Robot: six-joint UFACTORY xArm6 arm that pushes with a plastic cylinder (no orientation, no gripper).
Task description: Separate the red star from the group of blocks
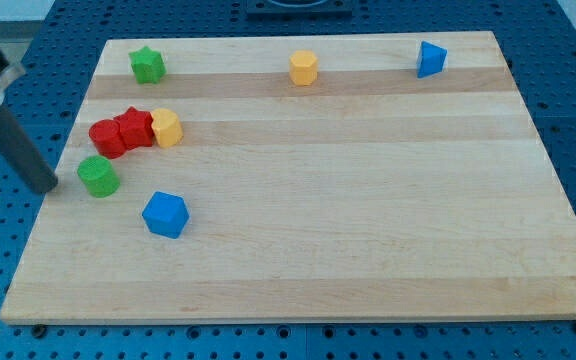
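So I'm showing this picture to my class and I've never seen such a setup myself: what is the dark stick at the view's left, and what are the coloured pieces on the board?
There is one picture, from a single camera looking down at a slant on a wooden board. The dark stick is the end of a robot arm: a plain rod that holds nothing and only pushes. My tip sits at the board's left edge, just left of a green block.

Near it, a red block, a red star and a yellow block touch in a row. A blue block lies below them. Along the view's top are a green star, another yellow block and a blue block at the right.
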